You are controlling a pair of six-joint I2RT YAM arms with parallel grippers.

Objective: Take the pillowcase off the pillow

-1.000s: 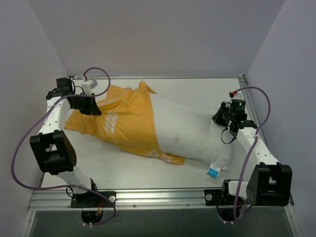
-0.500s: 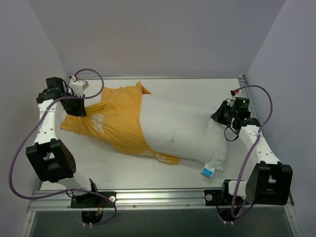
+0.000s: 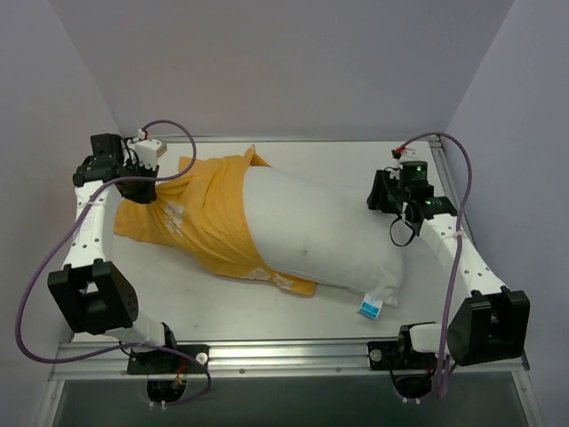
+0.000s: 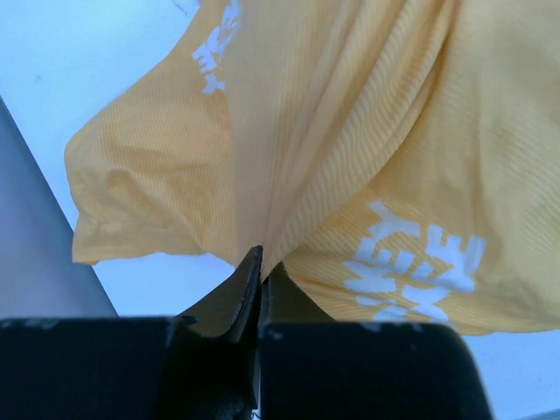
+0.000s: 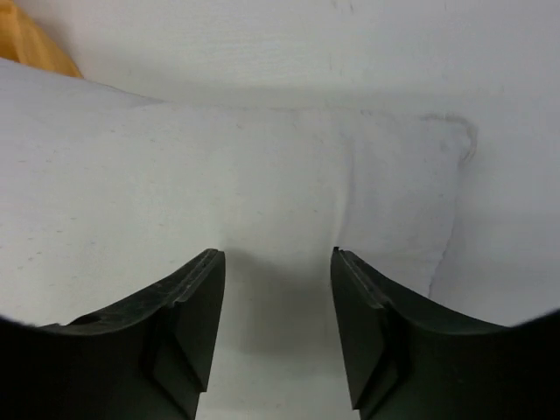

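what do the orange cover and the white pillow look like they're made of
The orange-yellow printed pillowcase looks like thin matte woven cloth, perhaps cotton or polyester: fine ribbed lines show and it gathers into soft folds. The plump white rectangular pillow has a plain matte cloth shell with a seamed edge; its bulge suggests soft filling, which is hidden.

Orange-yellow pillowcase (image 3: 213,222), fine ribbed weave, white lettering; plain white pillow (image 3: 329,240) (blue-and-white tag (image 3: 370,308)); white table (image 3: 160,285)

This looks like a robotics lab test cell: a white table (image 3: 178,302) boxed in by plain grey walls (image 3: 284,71), with a left arm (image 3: 87,222) and a right arm (image 3: 449,253) bolted to a metal rail (image 3: 284,354).
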